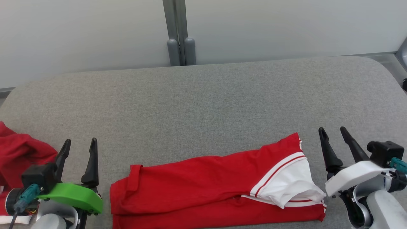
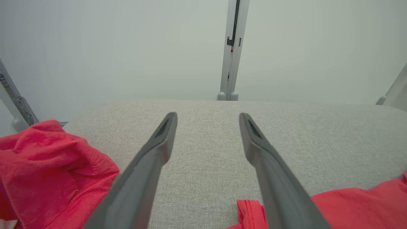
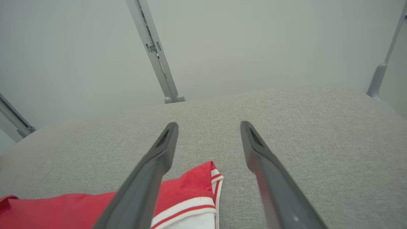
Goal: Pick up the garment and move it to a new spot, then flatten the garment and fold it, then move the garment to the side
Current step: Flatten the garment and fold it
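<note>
A red garment (image 1: 197,184), folded lengthwise, lies at six o'clock on the grey padded table (image 1: 203,101), its long axis running nine to three. It sits between two empty, wide-open grippers: the left gripper (image 1: 80,141) near its nine o'clock end, the right gripper (image 1: 332,129) just beside its white-trimmed three o'clock end. Its near edge is cut off, as is a second red cloth (image 1: 19,152) at nine o'clock.

Garment (image 1: 203,181): red; white panel at one end, white-and-red stripe edging.
Second cloth (image 1: 19,156), left of garment: red with some white.
Table (image 1: 203,101) under garment: flecked grey weave.
Wall (image 1: 286,25) beyond garment: pale grey-white; post (image 1: 179,31) mid-grey.
Left gripper (image 1: 80,140): black fingers, green mount.
Right gripper (image 1: 332,128): black fingers, white mount.
</note>
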Robot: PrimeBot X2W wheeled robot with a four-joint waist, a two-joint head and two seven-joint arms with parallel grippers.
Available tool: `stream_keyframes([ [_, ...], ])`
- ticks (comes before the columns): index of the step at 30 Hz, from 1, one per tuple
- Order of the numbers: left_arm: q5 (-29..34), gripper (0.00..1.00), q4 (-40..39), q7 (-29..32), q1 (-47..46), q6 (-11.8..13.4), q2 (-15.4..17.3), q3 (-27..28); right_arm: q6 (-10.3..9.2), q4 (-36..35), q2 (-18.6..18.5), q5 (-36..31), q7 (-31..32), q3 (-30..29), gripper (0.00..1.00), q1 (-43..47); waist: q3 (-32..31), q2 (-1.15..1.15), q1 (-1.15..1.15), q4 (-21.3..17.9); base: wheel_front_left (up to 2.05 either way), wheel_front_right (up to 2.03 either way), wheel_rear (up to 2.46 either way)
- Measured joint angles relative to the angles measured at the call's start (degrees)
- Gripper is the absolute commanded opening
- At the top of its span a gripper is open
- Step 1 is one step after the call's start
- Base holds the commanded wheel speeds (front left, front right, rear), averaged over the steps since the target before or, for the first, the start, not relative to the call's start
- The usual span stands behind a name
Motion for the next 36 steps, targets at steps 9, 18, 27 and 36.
stream_keyframes([
  [9,10.0,1.0,-5.5,-0.2,9.0,-1.8,-8.2,11.1,0.0,3.8,3.2,-1.3,-1.6,-0.4,1.0,3.2,0.1,0.0,0.0,0.3,0.0,0.0,0.0],
  [18,15.1,1.0,-4.4,-0.2,9.5,-6.2,-12.1,14.3,0.0,10.6,3.1,-0.5,11.0,1.6,1.0,-0.1,0.7,0.0,0.0,0.7,0.0,0.0,0.0],
  [27,16.9,1.0,-1.5,-0.3,8.9,-9.1,-14.3,14.8,0.0,20.0,5.7,-0.2,24.8,-2.6,1.0,-4.6,1.0,0.0,0.0,2.4,0.0,0.0,0.0],
  [36,18.5,1.0,0.0,-0.2,8.3,-10.7,-16.2,15.4,-0.03,20.7,6.3,1.4,31.5,-3.1,0.04,-6.3,1.4,0.0,0.0,3.8,0.0,0.0,0.0],
])
